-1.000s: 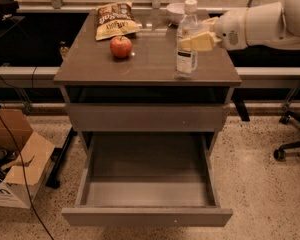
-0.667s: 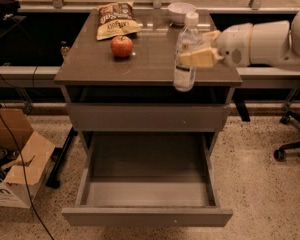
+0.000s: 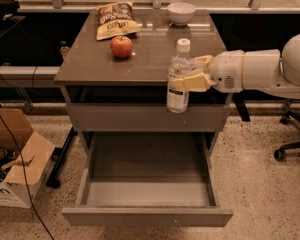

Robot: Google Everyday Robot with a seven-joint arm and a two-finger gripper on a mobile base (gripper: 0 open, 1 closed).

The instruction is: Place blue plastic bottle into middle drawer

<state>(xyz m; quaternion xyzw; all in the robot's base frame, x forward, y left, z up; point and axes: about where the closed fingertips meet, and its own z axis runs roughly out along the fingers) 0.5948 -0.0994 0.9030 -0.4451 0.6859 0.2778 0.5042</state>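
The blue plastic bottle (image 3: 179, 79) is clear with a white cap and a paper label. It hangs upright in the air in front of the cabinet's front edge, above the open middle drawer (image 3: 147, 184). My gripper (image 3: 190, 74) is shut on the bottle's body from the right, its pale fingers (image 3: 192, 83) wrapped around it. The white arm reaches in from the right. The drawer is pulled out wide and its grey box is bare inside.
On the cabinet top (image 3: 90, 59) lie a red apple (image 3: 121, 46), a chip bag (image 3: 115, 20) and a white bowl (image 3: 181, 12). A closed flat drawer front (image 3: 115, 116) sits above the open one. A cardboard box (image 3: 15, 169) stands at left, an office chair base (image 3: 292, 144) at right.
The gripper has carried the bottle off the cabinet top, toward the front and lower, so it now hangs past the front edge above the open drawer.
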